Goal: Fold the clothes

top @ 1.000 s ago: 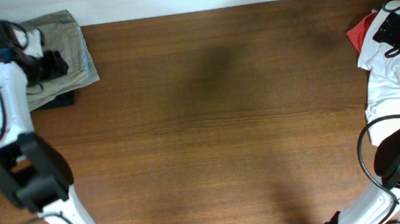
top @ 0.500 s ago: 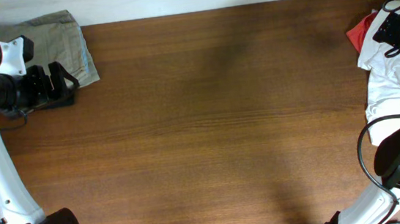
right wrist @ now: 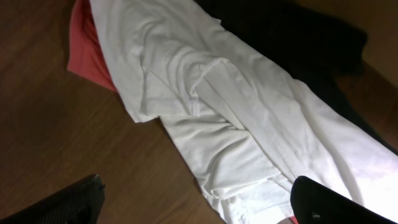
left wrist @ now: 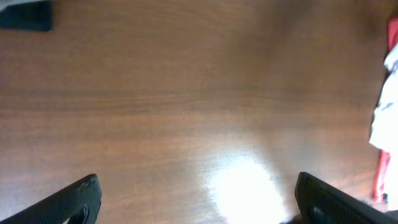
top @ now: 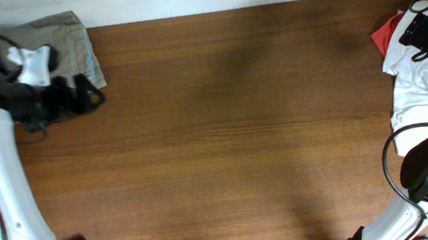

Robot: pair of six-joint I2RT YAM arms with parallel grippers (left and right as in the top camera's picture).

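Observation:
A folded khaki-beige garment (top: 65,41) lies at the table's far left corner. My left gripper (top: 86,97) is open and empty, just to the right of it, over bare wood (left wrist: 199,124). At the far right lies a pile with a white garment (top: 418,77), a red one (top: 383,34) and a black one (right wrist: 311,37). My right gripper (top: 418,33) hovers open above the white garment (right wrist: 205,106), holding nothing. The red garment (right wrist: 87,43) shows under the white one's edge.
The brown wooden table (top: 239,133) spans the view. A dark flat item (left wrist: 25,15) lies at the top left of the left wrist view. The pile of clothes shows at that view's right edge (left wrist: 385,99).
My left arm has swung off the khaki garment and moved right and toward the front, with its gripper now over bare table. The right arm has not moved.

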